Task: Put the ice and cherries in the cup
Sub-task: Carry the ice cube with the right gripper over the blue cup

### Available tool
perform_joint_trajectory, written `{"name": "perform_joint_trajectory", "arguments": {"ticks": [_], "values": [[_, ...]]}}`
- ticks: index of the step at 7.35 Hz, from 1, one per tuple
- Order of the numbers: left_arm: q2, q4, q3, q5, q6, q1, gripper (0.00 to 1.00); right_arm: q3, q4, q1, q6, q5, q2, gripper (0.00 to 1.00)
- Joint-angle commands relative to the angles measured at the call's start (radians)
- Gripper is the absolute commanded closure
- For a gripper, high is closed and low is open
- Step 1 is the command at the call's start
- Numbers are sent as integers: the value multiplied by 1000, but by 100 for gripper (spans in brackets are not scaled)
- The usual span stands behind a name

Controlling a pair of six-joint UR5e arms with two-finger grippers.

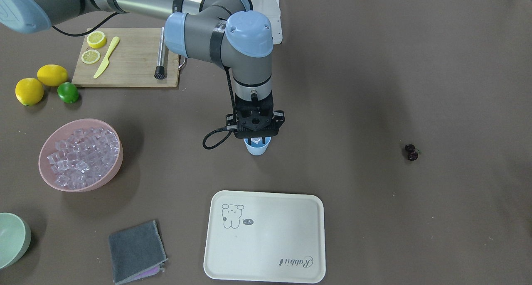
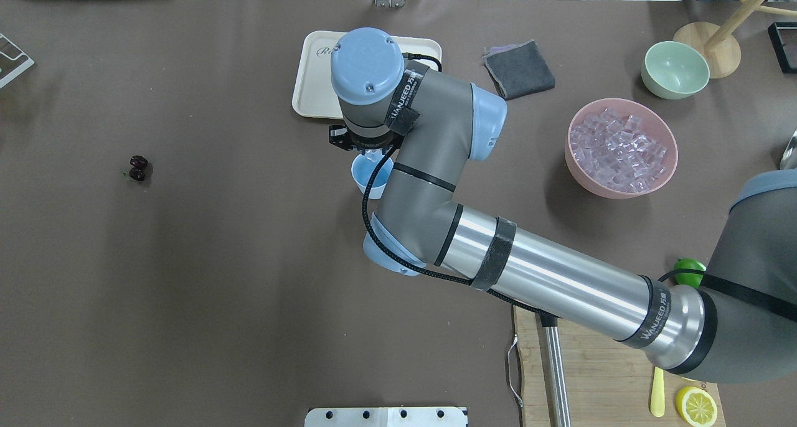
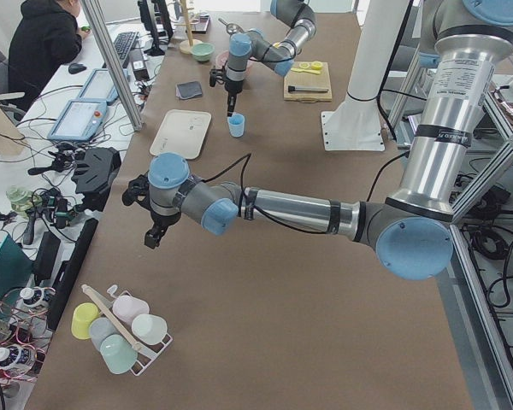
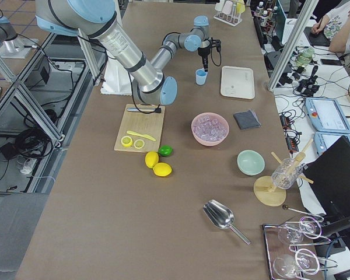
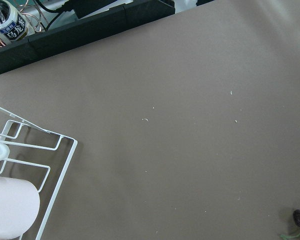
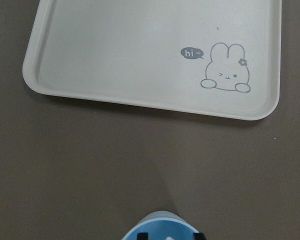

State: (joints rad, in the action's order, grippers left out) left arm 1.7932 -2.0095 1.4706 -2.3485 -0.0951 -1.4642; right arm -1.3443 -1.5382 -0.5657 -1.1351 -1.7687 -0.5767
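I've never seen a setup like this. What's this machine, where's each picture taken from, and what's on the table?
These are two robot arms at a brown table, each ending in a two-finger claw. Two pictures look down from above, two from the table's ends, two from the wrists. The right claw hangs over a light-blue plastic cup; whether its fingers are closed on anything, I cannot tell. The left claw hovers elsewhere; open or shut, I cannot tell. Also there: a pink bowl of clear ice cubes, dark red cherries, a cream tray.
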Motion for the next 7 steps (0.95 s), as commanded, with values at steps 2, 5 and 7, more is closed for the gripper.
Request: {"name": "perform_joint_trajectory", "arguments": {"ticks": [2,5,7], "values": [[3,0,-7,0,0,1,2,-24,1,18,-3,9,-3,78],[2,0,-3,0,0,1,2,-19,3,4,15,44,-11,1],[5,-12,-6,0,-2,1,2,-79,-13,-66,15,-18,-12,1]]}}
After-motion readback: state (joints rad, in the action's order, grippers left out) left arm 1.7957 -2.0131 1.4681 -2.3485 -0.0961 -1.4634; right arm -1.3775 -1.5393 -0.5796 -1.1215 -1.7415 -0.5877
